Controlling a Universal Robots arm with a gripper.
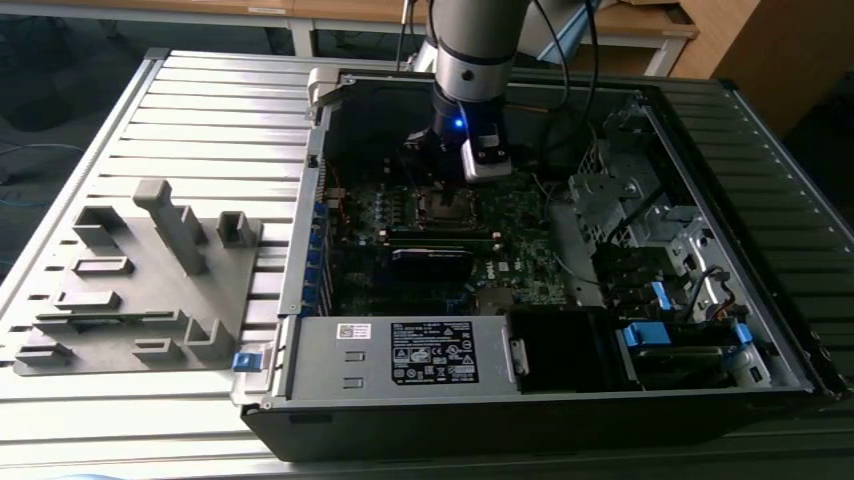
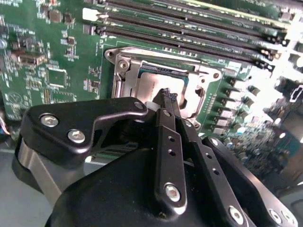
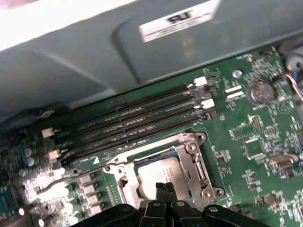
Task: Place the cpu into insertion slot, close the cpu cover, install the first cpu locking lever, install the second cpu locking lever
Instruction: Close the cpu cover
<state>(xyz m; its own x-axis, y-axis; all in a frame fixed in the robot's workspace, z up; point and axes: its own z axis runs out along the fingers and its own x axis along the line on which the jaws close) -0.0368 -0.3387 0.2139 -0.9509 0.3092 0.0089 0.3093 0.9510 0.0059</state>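
1. The counter carries an open computer case. A grey fixture tray lies beside the case, on the exterior view's left.
2. The motherboard lies flat in the bottom of the case, and the arm reaches down into the case over the socket area.
3. The gripper hangs just above the socket. Its jaws are closed tip to tip, with nothing visible between them.
4. In both wrist views the cpu cover looks to lie flat on the socket, next to the row of memory slots. Its square opening frames the chip, so I judge the cover step done or very nearly done.
5. The cpu sits inside the socket with its dull silver top showing through the cover's opening, directly under the fingertips. The placing step appears complete.
6. I cannot tell whether either locking lever is latched. The thin metal along the socket's edges is too indistinct to judge, so both lever steps should be counted as undone.
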